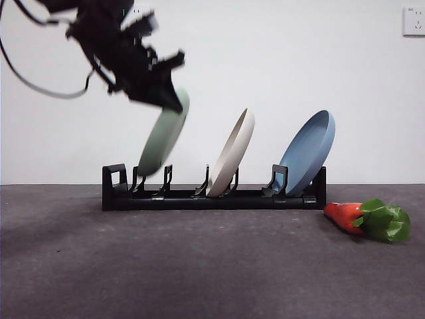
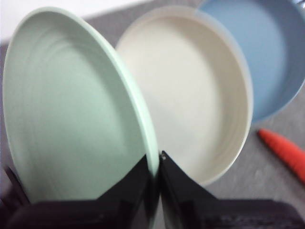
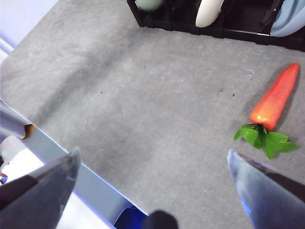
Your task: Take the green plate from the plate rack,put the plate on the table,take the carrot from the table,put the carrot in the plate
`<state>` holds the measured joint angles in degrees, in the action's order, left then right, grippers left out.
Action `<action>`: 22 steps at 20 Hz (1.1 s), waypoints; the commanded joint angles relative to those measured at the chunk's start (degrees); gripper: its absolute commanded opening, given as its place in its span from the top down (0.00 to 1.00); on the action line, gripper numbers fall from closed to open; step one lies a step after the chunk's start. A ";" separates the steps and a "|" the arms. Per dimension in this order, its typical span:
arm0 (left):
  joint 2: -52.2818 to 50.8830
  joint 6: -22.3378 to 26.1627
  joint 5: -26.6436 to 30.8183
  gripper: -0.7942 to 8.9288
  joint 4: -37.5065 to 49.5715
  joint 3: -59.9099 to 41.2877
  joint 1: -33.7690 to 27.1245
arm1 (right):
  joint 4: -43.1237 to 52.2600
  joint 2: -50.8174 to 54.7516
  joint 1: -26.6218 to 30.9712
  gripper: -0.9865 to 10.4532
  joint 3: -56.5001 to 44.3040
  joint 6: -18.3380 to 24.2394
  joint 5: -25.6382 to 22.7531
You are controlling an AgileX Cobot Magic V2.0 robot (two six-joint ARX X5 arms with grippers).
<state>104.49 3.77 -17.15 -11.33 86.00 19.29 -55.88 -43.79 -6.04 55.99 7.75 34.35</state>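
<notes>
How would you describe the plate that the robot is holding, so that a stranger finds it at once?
Look at the long black plate rack on the grey table; three plates lean in it. The green plate is at the end farthest from the carrot, with the left claw shut on its rim. It is pale sage green; its neighbours are cream plate and blue plate.

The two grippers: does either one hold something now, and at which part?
The left gripper holds the green plate by its rim, jaws shut on the edge. The right gripper is open and holds nothing.
</notes>
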 commanded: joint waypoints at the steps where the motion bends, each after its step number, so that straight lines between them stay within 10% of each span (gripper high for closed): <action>1: -3.45 0.28 0.15 0.93 -0.68 2.08 -0.15 | 0.11 -0.02 -0.07 0.37 0.07 -0.17 0.00; 9: -17.84 7.30 1.90 0.92 -23.10 3.41 7.23 | 0.22 -0.09 -0.07 0.37 0.07 -0.17 0.00; 14: -19.08 14.56 16.41 0.92 -35.78 2.14 21.20 | 0.57 -0.09 -0.07 0.37 0.07 -0.20 0.00; 22: -17.59 18.53 29.51 0.92 -22.45 -15.69 33.03 | 0.55 -0.26 -0.07 0.37 0.07 -0.20 0.00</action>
<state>86.46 20.16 12.01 -34.96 70.70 52.16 -55.68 -44.07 -6.04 55.99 7.75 34.35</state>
